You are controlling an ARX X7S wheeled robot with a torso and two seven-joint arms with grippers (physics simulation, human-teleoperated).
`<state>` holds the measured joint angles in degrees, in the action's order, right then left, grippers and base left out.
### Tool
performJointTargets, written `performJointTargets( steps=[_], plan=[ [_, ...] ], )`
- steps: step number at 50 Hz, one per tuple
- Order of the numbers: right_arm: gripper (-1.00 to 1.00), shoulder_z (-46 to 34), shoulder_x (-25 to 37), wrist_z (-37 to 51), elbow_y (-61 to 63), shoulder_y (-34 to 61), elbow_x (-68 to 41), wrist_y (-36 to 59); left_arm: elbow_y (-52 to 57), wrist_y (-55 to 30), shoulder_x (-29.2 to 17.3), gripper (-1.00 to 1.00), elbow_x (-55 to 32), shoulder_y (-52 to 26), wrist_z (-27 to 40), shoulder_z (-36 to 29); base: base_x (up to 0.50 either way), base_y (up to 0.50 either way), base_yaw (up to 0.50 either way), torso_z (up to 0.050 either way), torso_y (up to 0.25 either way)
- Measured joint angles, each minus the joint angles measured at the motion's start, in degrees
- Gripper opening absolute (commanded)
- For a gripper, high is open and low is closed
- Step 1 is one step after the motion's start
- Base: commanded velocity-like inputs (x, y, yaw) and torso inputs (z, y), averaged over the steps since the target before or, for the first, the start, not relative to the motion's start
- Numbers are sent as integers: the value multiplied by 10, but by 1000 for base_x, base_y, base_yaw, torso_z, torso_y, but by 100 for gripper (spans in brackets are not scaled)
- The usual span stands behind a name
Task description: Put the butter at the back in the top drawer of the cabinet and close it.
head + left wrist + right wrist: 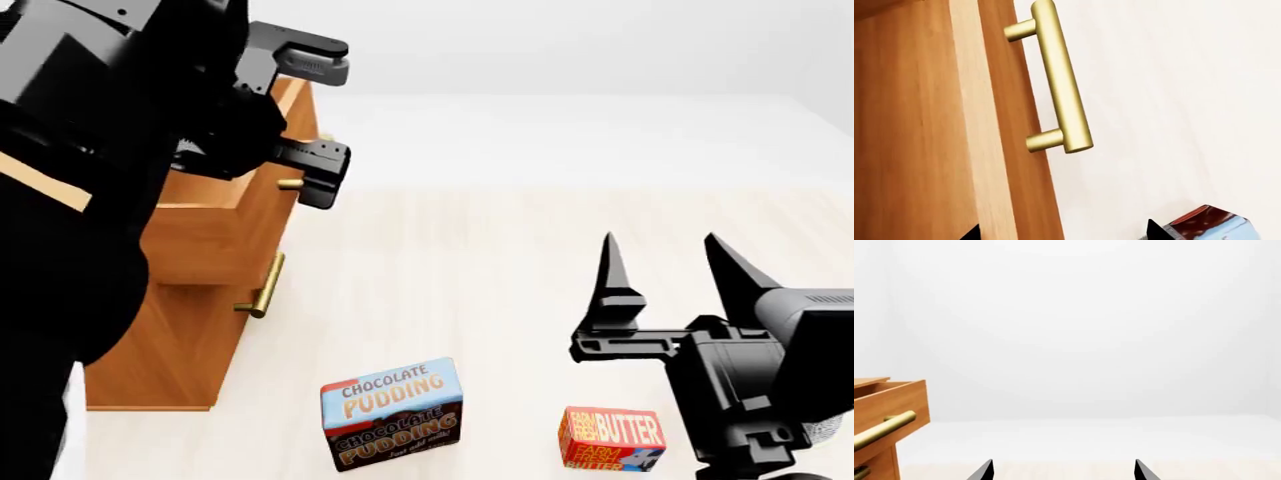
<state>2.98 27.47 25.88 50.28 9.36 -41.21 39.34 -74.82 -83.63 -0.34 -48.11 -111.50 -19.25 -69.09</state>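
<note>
The top drawer point(891, 402) stood pulled out from the cabinet point(881, 465) at the edge of the view, its brass handle point(884, 429) catching light; the right gripper point(1063, 471) showed only two dark fingertips point(984, 471), spread apart over pale floor point(1121, 440).

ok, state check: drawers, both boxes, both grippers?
top drawer: pulled open
middle drawer handle: drawer looks shut
butter: on the floor, upright, not held
pudding box: on the floor, upright, not held
left gripper: open, empty, near the top drawer
right gripper: open, empty, above the butter
</note>
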Motion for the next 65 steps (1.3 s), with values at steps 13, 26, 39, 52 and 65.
performJointTargets(
  steps=[13,26,39,52,65],
  plan=[
    [100,7,3,1,-1,-7,-4,-8,11,19,0,100,-138,-6,25,-85,0,0,0,0,0],
    [100,18,7,2,0,-17,-10,-15,33,43,0,100,-281,-15,49,-166,0,0,0,0,0],
    [100,32,12,5,3,-28,-17,-22,59,67,0,100,-388,-18,69,-220,0,0,0,0,0],
    [100,42,18,9,7,-34,-26,-25,87,85,0,100,-468,-20,94,-246,0,0,0,0,0],
    [100,49,23,11,6,-38,-31,-28,116,100,-2,100,-523,-26,114,-270,0,0,0,0,0]
  ],
)
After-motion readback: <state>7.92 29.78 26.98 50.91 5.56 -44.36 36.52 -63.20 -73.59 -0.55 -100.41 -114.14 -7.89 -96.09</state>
